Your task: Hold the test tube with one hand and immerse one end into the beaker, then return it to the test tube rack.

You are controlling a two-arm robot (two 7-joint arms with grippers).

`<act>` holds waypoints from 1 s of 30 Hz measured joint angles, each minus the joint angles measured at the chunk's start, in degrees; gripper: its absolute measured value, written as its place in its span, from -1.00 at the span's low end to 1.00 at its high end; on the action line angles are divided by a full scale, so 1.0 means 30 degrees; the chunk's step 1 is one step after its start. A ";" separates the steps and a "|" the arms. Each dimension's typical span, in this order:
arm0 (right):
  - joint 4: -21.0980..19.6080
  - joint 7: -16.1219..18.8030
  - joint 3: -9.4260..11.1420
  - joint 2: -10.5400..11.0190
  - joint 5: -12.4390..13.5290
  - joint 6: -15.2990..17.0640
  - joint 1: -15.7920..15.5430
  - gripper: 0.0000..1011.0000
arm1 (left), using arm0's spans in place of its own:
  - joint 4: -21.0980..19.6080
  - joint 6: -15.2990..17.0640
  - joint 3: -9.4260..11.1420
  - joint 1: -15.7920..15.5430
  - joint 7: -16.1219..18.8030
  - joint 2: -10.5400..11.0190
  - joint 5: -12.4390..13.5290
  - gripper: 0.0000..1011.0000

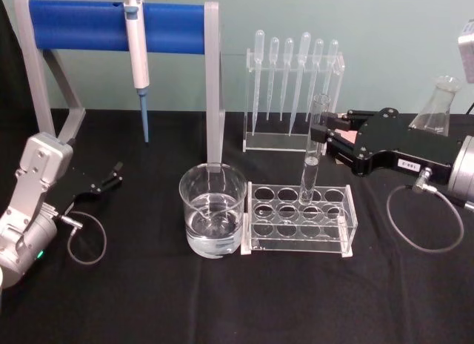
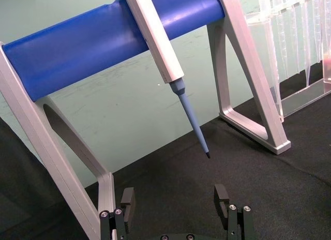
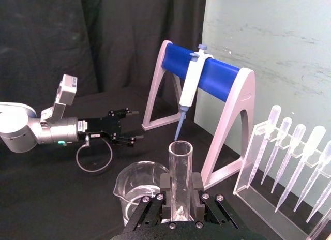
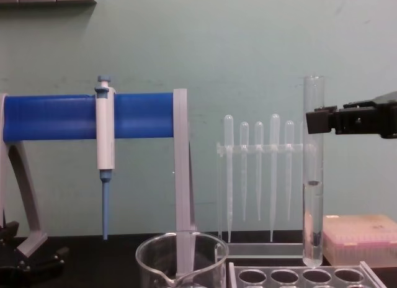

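The test tube [image 1: 314,147] is a long clear glass tube, held upright with some liquid in its lower part. My right gripper [image 1: 320,134] is shut on its upper part, reaching in from the right. In the chest view the tube's [image 4: 313,176] round bottom hangs just above the holes of the clear rack [image 4: 298,277]. The right wrist view shows black fingers [image 3: 165,187] pressed on either side of the tube [image 3: 180,170]. The beaker [image 1: 212,209], wide and part-filled with clear liquid, stands just left of the rack. My left gripper [image 1: 111,176] rests open at the far left, away from both.
The clear rack [image 1: 300,219] with round holes sits right of the beaker. Behind stand a pipette holder [image 1: 292,92], a blue-barred stand [image 1: 89,25] carrying a white-and-blue pipettor [image 1: 137,51], and a conical flask [image 1: 437,107]. A pink box [image 4: 363,238] sits at the right.
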 joint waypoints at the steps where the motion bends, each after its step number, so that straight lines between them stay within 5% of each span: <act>1: 0.0000 0.0003 0.0000 -0.0002 -0.0003 -0.0001 0.0000 -0.52 | 0.0001 0.0000 -0.0001 0.0000 0.0000 0.0000 -0.0001 0.98; 30: 0.0031 0.0079 0.0028 -0.0034 -0.0090 -0.0041 0.0005 -0.52 | -0.0001 -0.0001 0.0000 0.0000 0.0001 0.0000 0.0000 0.98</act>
